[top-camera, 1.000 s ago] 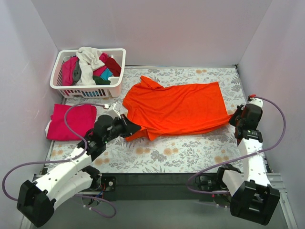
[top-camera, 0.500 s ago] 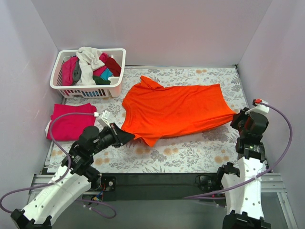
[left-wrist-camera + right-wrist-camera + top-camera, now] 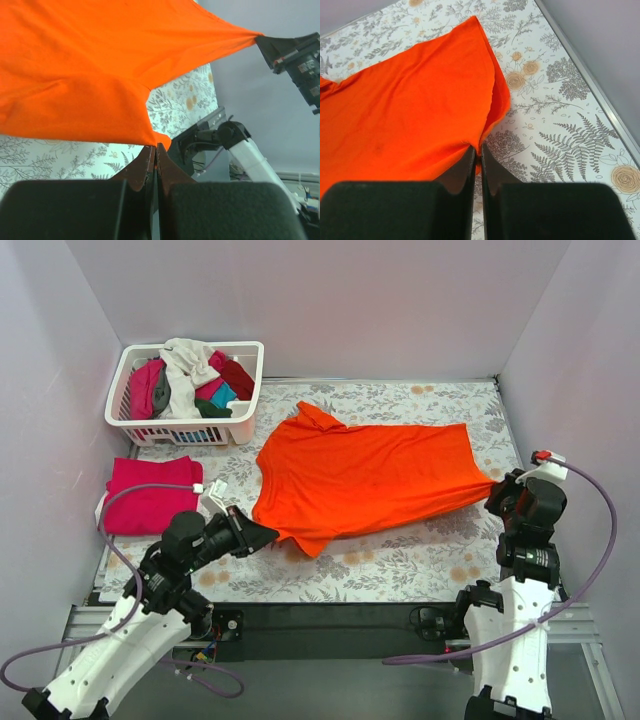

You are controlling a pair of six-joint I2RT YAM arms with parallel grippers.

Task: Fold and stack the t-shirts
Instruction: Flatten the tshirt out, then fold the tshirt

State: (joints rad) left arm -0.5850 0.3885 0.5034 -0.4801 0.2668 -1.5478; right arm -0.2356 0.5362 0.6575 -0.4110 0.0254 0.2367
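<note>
Nearest us, our left pincer [image 3: 262,533] is clenched on the edge of the orange t-shirt [image 3: 370,475], with the cloth nipped right at its tips. Our right pincer [image 3: 497,490] is clamped the same way on the shirt's opposite near corner. Between the two pincers the fabric runs taut, and beyond them it spreads over the flowered table [image 3: 420,550]. We see the cloth doubled over, with a second layer showing under the top one at the hem, so we judge that folding of this shirt has begun and that the present step is only stretching it flat. Just outward of the left pincer and slightly beyond it lies the magenta t-shirt [image 3: 150,495], a neat folded rectangle on the table. We take it as the one finished piece and the base of the stack. Farther still, past the left pincer, the white basket [image 3: 252,390] holds a heap of unfolded shirts [image 3: 190,380] in white, pink, dark red and teal. By our reckoning one shirt is done, one is in hand, and most of the work remains.
</note>
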